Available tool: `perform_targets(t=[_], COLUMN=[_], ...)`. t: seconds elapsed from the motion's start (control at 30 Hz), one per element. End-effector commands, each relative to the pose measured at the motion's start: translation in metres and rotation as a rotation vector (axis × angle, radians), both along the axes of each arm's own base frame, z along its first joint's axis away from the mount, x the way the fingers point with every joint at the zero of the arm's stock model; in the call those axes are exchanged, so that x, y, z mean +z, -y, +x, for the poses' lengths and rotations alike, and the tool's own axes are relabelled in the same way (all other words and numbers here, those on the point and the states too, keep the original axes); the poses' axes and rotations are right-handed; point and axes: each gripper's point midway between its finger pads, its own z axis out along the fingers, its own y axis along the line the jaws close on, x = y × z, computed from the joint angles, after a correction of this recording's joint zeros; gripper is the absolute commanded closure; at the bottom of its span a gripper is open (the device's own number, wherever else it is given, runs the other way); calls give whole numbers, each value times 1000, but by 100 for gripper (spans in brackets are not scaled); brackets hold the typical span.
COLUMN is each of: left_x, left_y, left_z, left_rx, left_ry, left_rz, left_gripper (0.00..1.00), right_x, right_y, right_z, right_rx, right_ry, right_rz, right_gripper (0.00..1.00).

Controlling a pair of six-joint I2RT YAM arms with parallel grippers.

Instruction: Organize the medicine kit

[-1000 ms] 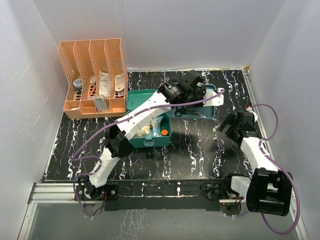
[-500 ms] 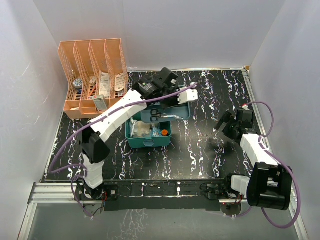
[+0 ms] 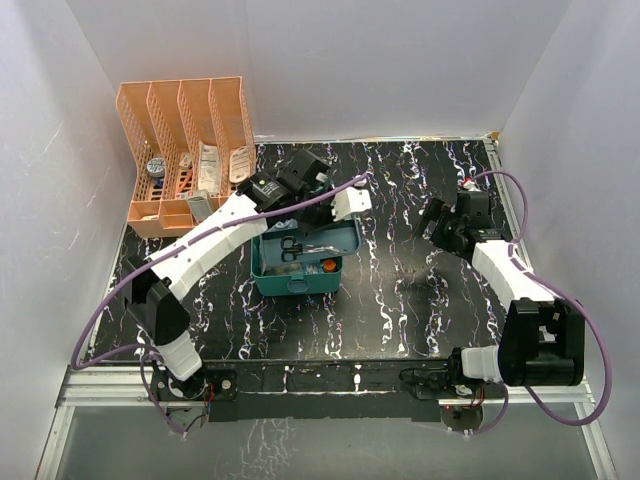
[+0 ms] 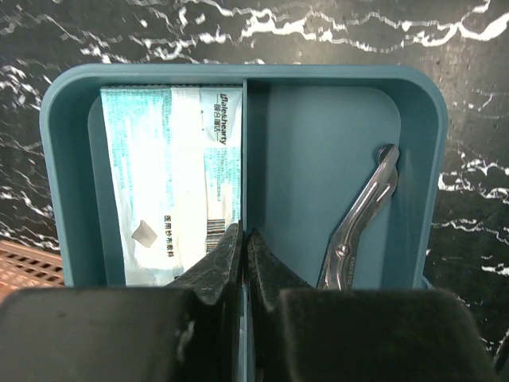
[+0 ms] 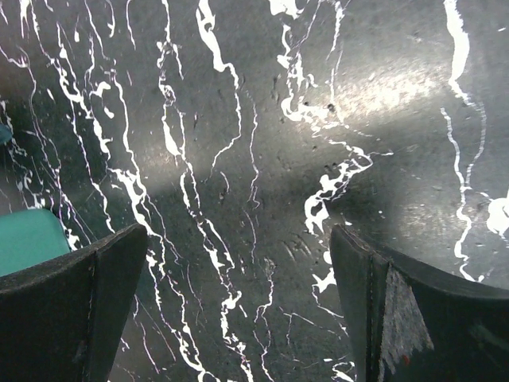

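Left wrist view: left claw (image 4: pixel 243 256) grasping the tray (image 4: pixel 334 143) by its divider, over the medicine kit (image 3: pixel 285 283); right claw (image 5: pixel 238 247) released, well right.

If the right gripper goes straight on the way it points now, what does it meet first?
Most likely the black marbled table: the right gripper, jaws open, faces bare tabletop. A teal corner, probably of the medicine kit, lies at the view's left edge, off that line. Depth is hard to judge.
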Motion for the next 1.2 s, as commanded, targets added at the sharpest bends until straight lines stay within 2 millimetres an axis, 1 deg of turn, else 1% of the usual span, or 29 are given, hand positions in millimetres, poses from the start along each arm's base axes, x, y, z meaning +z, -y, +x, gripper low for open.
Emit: perform_targets(t=[0.0, 0.13, 0.3, 0.47, 0.77, 1.0, 1.17], left_x=[11, 5, -1, -10, -29, -37, -44], left_y=[-18, -29, -34, -36, -39, -36, -35], left_z=[-3, -1, 5, 6, -2, -5, -2], left_rx=[30, 29, 30, 18, -18, -49, -61], left_ry=[30, 28, 12, -4, -22, -32, -18], left_rz=[-50, -37, -34, -31, -24, -34, -35], left_gripper=[100, 100, 100, 100, 100, 100, 100], right_x=[19, 19, 17, 16, 18, 20, 21], right_y=[-11, -11, -11, -8, -6, -4, -3], right_z=[15, 13, 9, 5, 3, 0, 0], right_rx=[46, 44, 38, 28, 22, 15, 11], right_ry=[57, 55, 53, 48, 48, 46, 45], right_rz=[0, 1, 3, -11, -19, -28, -29], right_gripper=[1, 2, 2, 2, 2, 2, 2])
